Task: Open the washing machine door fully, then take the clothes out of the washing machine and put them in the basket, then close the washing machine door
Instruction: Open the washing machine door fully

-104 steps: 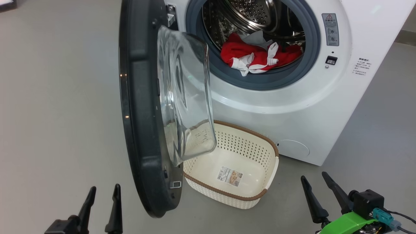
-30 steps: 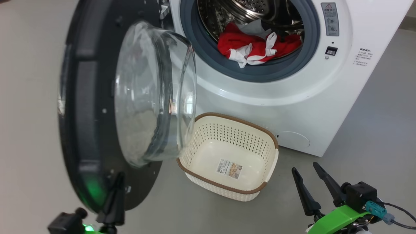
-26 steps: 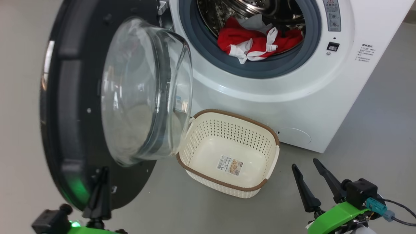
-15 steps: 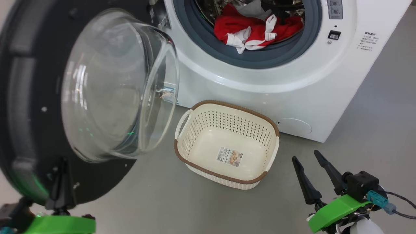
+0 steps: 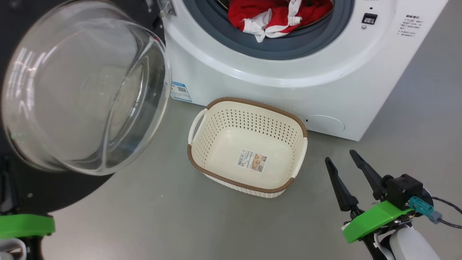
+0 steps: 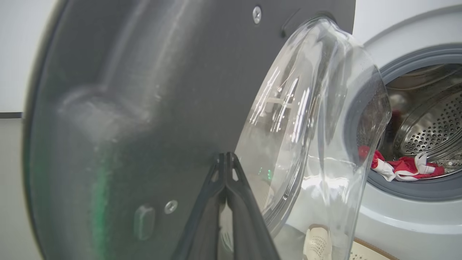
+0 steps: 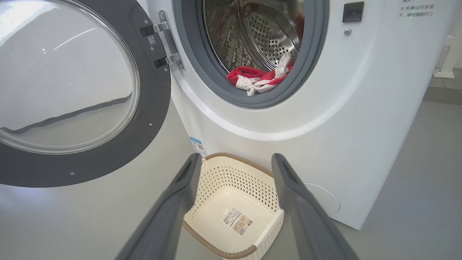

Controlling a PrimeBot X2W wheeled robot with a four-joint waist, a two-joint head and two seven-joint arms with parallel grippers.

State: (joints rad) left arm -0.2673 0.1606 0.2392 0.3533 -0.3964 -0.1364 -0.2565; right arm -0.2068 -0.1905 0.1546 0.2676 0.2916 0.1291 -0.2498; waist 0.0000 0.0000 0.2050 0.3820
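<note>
Grey, smooth flooring (image 5: 151,220) runs under everything, with room for the wheeled robot to stand close. Ahead of both grippers stands the big white box-shaped front-loading washing machine (image 5: 231,72). Its grey rubber gasket (image 7: 202,68) and perforated steel drum (image 7: 270,36) are exposed because the mouth is uncovered.

The large round door (image 7: 151,119), with its wide black rim, hangs on its hinge directly in front of the left gripper (image 6: 226,156). Its bulging clear glass window (image 5: 83,90) points back toward the robot. It looks nearly wide open, which I take to be the step in hand. The left gripper's two dark fingers are pressed together with nothing between them. Their joined tip sits at the door's dark inner face, just beside the glass, like a blunt pusher. I cannot tell whether it actually touches.

The small cream plastic basket (image 5: 249,122), perforated and brown-rimmed, sits on the floor just beyond the right gripper (image 5: 339,156) and below the drum mouth. From there, a short drop would reach it. It holds nothing but a paper sticker.

The bright red clothes (image 5: 274,14), with their white bands, lie heaped at the drum's front lip, above and beyond the right gripper. That gripper hangs low with its fingers spread wide and empty, presumably ready to reach in.
</note>
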